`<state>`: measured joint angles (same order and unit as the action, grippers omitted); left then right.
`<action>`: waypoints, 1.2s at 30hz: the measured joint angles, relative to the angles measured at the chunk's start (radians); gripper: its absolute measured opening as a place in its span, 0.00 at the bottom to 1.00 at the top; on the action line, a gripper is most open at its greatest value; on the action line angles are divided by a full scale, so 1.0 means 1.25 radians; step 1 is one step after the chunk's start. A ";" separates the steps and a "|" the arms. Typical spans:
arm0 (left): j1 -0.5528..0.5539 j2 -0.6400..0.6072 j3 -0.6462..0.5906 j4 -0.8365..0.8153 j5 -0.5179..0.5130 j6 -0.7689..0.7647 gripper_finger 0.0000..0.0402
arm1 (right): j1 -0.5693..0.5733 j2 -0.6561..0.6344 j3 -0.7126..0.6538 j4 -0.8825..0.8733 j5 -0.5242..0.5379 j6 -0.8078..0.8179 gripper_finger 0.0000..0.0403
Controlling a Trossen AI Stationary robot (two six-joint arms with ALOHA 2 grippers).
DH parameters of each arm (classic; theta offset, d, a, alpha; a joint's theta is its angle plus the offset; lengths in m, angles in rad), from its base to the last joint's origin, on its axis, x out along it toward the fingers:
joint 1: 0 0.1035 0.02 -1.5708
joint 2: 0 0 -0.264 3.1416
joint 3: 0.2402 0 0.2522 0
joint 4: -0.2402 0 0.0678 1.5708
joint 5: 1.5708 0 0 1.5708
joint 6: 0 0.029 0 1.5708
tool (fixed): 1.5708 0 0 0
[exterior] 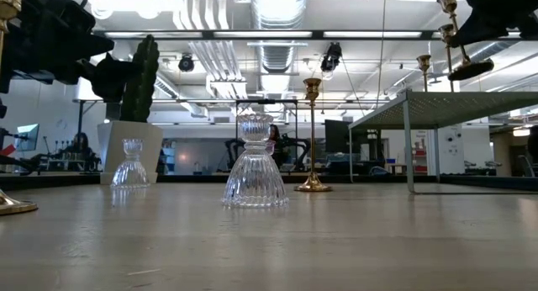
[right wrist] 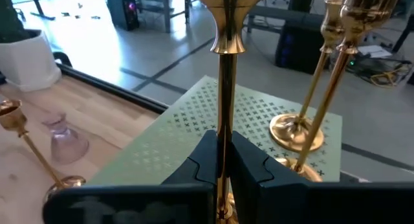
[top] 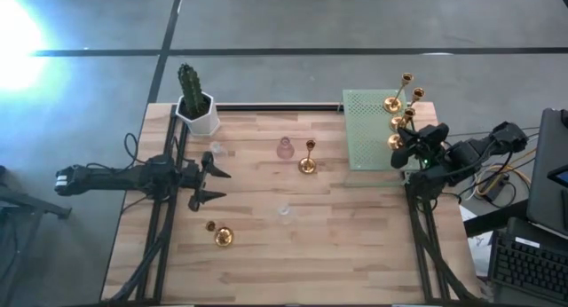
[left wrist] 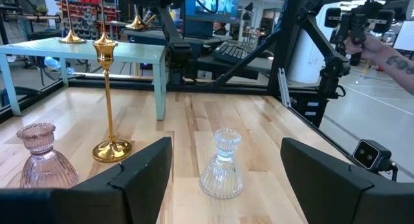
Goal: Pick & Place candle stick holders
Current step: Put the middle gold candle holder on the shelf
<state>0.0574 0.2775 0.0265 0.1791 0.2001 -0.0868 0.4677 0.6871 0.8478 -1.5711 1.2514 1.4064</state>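
Fig.: Right gripper [right wrist: 222, 160] over the green perforated stand [top: 359, 134] at the tabletop's right rear, jaws closed on the stem of a gold holder [right wrist: 223, 88], held upright above the stand beside two gold holders already there [right wrist: 304, 130]. Left gripper [left wrist: 226, 175] hovers low at tabletop left, jaws wide open, nothing held, facing the clear glass holder [left wrist: 222, 164].

Risk: the carried holder's base may clip its close-packed neighbours on lowering and topple them; thin stem could slip or tilt in the jaws.

Views: right wrist view alone shows the stem grip; high view adds a gold holder standing near the front left [top: 219, 235] and the overall layout.
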 joint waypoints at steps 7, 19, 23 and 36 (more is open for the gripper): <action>0.000 0.000 0.000 0.000 0.000 0.000 0.73 | -0.009 0.009 0.005 0.016 0.006 0.008 0.03; 0.000 0.000 0.000 0.000 0.000 0.000 0.73 | 0.020 0.248 0.519 0.180 0.011 -0.467 0.03; 0.000 0.000 0.000 0.000 0.000 0.000 0.73 | 0.020 0.356 0.739 0.301 0.013 -0.715 0.03; 0.000 0.000 0.000 0.000 0.000 0.000 0.73 | 0.024 0.721 1.165 0.235 0.101 -0.794 0.03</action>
<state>0.0574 0.2775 0.0265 0.1788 0.2004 -0.0864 0.4976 1.5888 2.3043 -1.2774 1.3778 0.4136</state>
